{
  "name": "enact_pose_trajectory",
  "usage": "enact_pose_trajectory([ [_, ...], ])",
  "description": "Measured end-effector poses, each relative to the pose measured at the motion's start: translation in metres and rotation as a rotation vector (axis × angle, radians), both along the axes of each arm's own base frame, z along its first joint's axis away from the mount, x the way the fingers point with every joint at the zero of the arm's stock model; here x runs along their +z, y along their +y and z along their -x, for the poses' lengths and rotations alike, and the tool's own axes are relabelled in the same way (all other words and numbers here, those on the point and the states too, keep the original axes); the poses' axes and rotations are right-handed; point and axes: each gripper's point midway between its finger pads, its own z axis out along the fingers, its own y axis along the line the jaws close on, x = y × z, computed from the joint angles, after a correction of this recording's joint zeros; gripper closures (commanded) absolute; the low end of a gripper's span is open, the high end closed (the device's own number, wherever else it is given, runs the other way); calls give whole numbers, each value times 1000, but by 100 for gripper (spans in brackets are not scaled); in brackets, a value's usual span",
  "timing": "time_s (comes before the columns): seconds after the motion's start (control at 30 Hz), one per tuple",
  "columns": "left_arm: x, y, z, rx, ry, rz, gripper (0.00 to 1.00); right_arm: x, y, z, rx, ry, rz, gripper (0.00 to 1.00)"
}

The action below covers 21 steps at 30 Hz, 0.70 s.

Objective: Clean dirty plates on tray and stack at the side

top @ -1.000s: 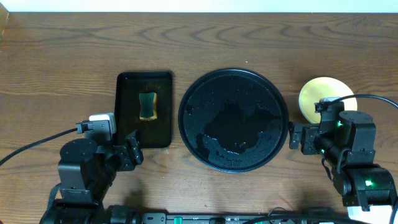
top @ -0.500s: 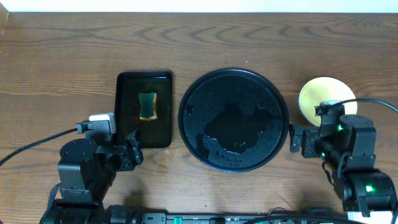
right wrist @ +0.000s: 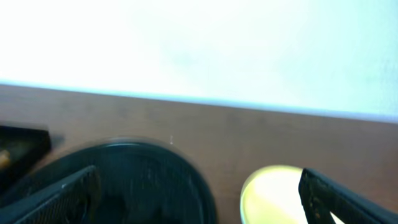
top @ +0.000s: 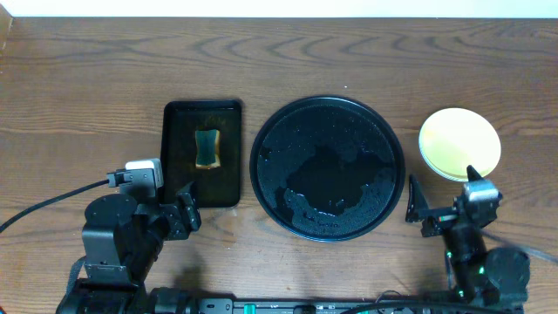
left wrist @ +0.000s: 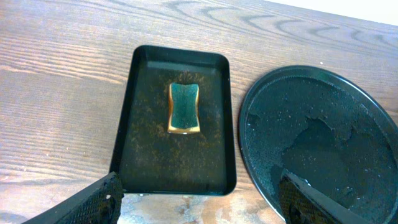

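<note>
R gripper (top: 442,199) has pulled back off yellow plate (top: 459,144), open, empty. L gripper (left wrist: 199,208) open, idle. Tray (top: 327,106) holds no plates; task likely complete.

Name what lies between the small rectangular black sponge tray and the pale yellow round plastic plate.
The large round glossy black tray, wet and holding no plates, fills that stretch; the overhead view shows it.

The right wrist view is blurred, and its bottom edge cuts off the tray (right wrist: 143,180) and the yellow plate (right wrist: 270,196). In the left wrist view the tray's right side is cut off too.
</note>
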Motion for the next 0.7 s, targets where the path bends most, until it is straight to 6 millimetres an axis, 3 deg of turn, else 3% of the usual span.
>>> enact_pose_trajectory([
  [0.27, 0, 0, 0, 0, 0, 0, 20, -5, 2, -6, 10, -237, -12, 1],
  [0.63, 0, 0, 0, 0, 0, 0, 20, -79, -1, -13, -4, 4, 90, 1],
  [0.7, 0, 0, 0, 0, 0, 0, 20, -79, -1, -13, -4, 1, 102, 1],
])
